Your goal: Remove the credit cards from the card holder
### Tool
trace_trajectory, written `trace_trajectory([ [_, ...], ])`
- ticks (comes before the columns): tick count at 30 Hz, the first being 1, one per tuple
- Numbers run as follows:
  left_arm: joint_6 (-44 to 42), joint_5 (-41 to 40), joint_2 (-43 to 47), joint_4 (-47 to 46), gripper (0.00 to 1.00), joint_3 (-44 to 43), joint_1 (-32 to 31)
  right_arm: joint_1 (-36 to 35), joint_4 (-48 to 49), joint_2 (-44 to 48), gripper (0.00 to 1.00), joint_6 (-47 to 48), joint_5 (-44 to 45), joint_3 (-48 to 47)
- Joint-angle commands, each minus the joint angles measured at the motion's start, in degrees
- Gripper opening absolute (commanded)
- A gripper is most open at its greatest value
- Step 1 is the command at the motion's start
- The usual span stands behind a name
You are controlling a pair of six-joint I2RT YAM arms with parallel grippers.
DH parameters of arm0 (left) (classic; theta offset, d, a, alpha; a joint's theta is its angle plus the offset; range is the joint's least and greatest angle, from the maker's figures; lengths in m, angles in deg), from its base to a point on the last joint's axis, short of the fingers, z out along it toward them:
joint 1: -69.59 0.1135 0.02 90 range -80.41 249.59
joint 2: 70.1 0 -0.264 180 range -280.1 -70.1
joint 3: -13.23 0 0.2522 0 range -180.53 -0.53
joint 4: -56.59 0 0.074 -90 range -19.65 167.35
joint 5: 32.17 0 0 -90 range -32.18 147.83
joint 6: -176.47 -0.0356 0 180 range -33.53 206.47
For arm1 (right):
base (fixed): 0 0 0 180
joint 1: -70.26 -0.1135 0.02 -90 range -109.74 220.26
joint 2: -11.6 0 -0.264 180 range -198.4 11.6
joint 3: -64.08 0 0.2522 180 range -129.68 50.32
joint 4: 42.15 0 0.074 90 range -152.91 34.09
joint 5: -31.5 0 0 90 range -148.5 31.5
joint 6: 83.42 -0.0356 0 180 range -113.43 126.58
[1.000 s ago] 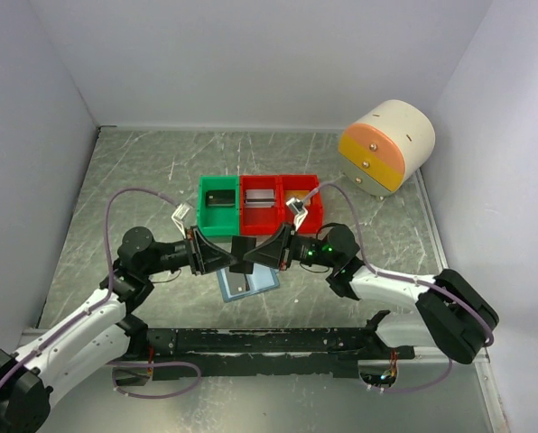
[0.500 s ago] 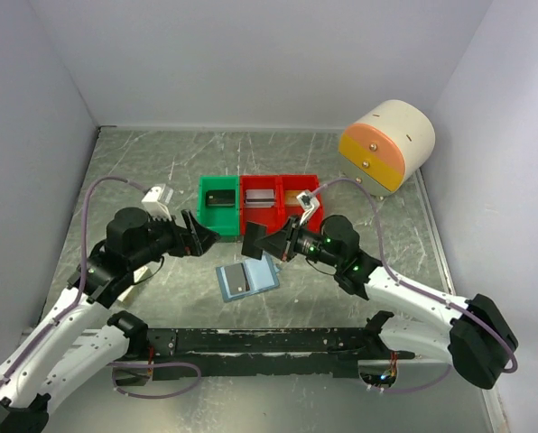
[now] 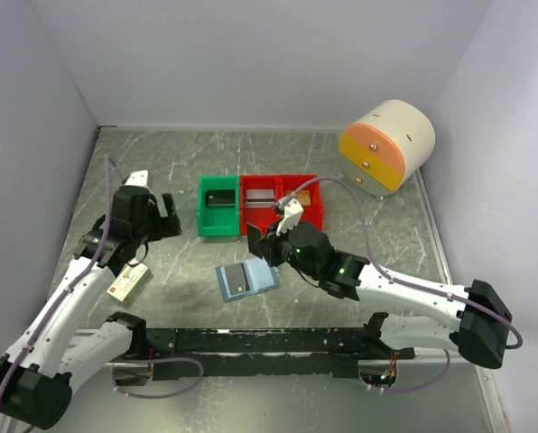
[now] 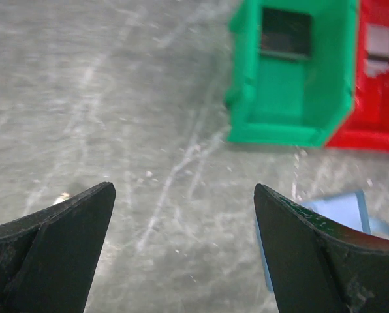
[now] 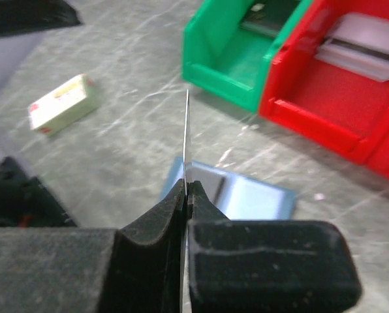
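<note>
The right tool (image 5: 186,190) is pinched shut on a thin card (image 5: 186,124), held on edge, probably to carry it clear of the pockets. In the overhead view the blue card holder (image 3: 264,272) lies open on the surface (image 3: 161,167) at 6 o'clock, with what may be a second card (image 3: 238,280) in it. The left tool (image 4: 183,192) hangs wide open and empty at 9 o'clock, out of the way. The green bin (image 3: 218,206) and red bins (image 3: 282,203) flank 12 o'clock, and a cream box (image 3: 129,281) lies at 8 o'clock.
</note>
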Motion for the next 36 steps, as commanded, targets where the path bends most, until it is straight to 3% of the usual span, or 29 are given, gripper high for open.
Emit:
trace_trajectory([
  [1,-0.01,1.31,0.9,-1.63,0.99,-1.35,9.43,-0.82,-7.11,-2.6,0.0,14.57,14.7,-6.54],
  [4,0.85,0.16,-0.45,-0.24,0.99,-2.05,13.04,-0.03,-7.51,-5.94,0.0,19.9,11.5,-11.61],
  [9,1.16,-5.47,1.84,1.5,0.99,-1.86,13.16,1.59,-10.54,-17.15,0.0,24.75,7.97,-22.4],
  [13,2.6,-4.37,6.24,0.97,0.99,-0.18,13.16,2.52,-14.76,-29.23,0.0,27.89,6.47,-32.61],
  [26,5.09,-9.09,12.03,2.54,0.99,-0.49,13.16,3.18,-26.1,-55.33,0.0,42.65,12.66,-60.47],
  [36,7.6,-14.59,16.69,4.16,0.99,-0.61,13.16,3.85,-23.96,-62.52,0.0,56.95,15.79,-64.81],
])
